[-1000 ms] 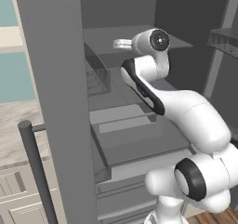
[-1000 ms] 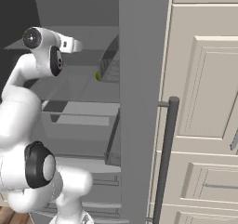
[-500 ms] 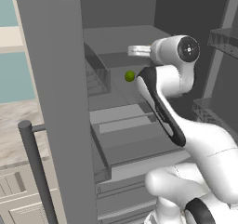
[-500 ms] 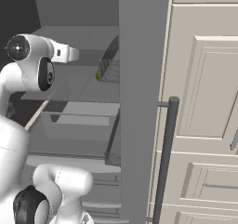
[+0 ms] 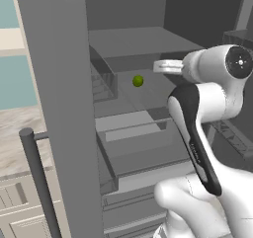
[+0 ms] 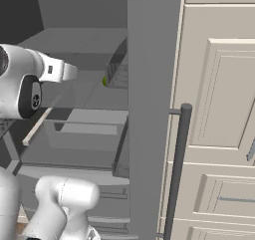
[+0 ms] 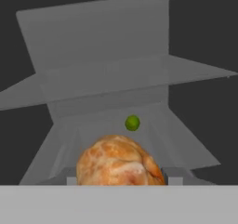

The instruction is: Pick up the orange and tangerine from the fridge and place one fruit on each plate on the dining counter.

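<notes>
Inside the open fridge [image 5: 59, 84], you are looking at the arm reaching over the middle shelf [image 5: 133, 118], with the tool [image 5: 159, 65] pointing toward the fridge's back wall. Seen from the right base view, the tool [image 6: 72, 72] is hanging level, just inside the fridge's door opening and above the same shelf.

Along the hand view, a mottled orange fruit [image 7: 116, 160] is sitting right at the near edge of the frame, between the tool's fingers. The fingers themselves are showing on either side of it, clamped on the fruit.

Deeper in the fridge, a small green ball [image 7: 132, 122] is resting on the shelf floor behind the orange fruit, well apart from it; it is also showing in the left base view [image 5: 138, 81], beyond the tool's tip.

Beside the fridge, on its right, a cream cabinet [image 6: 219, 109] is standing, and the fridge door's dark bar handle [image 6: 177, 169] is running upright in front of it.
</notes>
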